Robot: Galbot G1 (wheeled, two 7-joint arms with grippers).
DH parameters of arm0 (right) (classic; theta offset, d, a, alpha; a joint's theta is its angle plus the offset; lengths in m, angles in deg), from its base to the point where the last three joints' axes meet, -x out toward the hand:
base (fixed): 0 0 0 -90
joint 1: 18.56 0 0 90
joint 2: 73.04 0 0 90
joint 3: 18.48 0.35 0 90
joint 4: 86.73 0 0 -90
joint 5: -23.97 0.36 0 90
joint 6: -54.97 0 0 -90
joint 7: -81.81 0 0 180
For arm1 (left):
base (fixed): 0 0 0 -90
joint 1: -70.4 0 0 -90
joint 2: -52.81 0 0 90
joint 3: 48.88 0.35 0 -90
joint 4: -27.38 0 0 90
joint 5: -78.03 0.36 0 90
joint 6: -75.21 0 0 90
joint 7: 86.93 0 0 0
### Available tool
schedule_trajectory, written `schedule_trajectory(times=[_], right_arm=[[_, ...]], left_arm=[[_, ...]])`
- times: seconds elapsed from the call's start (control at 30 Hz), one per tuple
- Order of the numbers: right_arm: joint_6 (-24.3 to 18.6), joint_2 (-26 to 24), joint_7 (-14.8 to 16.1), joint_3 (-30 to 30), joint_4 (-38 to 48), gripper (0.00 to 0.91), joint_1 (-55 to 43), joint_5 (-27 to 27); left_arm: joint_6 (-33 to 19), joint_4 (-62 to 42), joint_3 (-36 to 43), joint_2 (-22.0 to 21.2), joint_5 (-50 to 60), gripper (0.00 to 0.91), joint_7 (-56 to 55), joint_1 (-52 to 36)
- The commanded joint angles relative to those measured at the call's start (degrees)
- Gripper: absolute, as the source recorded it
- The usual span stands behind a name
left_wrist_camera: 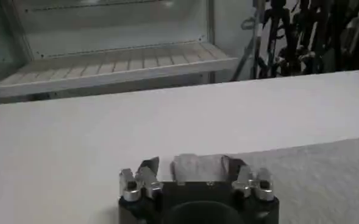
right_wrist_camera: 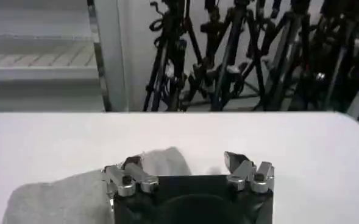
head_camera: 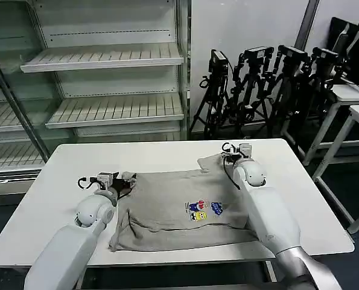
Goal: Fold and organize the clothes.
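White table carries the grey T-shirt, spread but rumpled, print up. Left gripper at the shirt's left edge, fingers apart around a cloth fold. Right gripper at the far right corner, fingers spread, holding nothing.

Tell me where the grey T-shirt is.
In the head view, the grey T-shirt lies spread across the white table, toward its near edge, between the left end effector and right end effector.
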Motion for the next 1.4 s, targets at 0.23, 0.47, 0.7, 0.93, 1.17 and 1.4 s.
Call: schedule_trajectory(times=[0.23,0.47,0.7,0.93,1.17,1.4], right_arm=[[0.1,0.9,0.8,-0.3,4.1,0.000,-0.8,2.9],[0.0,1.0,1.3,0.1,4.0,0.000,-0.7,4.0],[-2.5,1.1,1.0,0.6,1.9,0.000,-0.1,4.3],[-9.8,-0.4,-0.2,-0.1,-6.5,0.000,2.0,5.0],[-11.4,-2.4,-1.2,0.7,-17.1,0.000,5.5,5.1],[-10.2,-6.4,-1.4,1.9,-26.8,0.000,13.1,5.2]], left_arm=[[0.2,-1.1,0.3,0.0,-0.6,0.020,1.4,0.3],[0.1,-0.5,0.1,0.0,-0.8,0.020,2.3,0.6],[0.1,0.6,-0.4,0.2,-1.6,0.020,3.1,0.7],[0.0,5.0,-1.9,1.4,-3.0,0.020,3.1,1.7],[0.0,9.5,-3.8,3.0,-3.8,0.020,3.1,2.9],[0.0,14.0,-5.4,4.5,-3.9,0.020,3.1,5.9]])
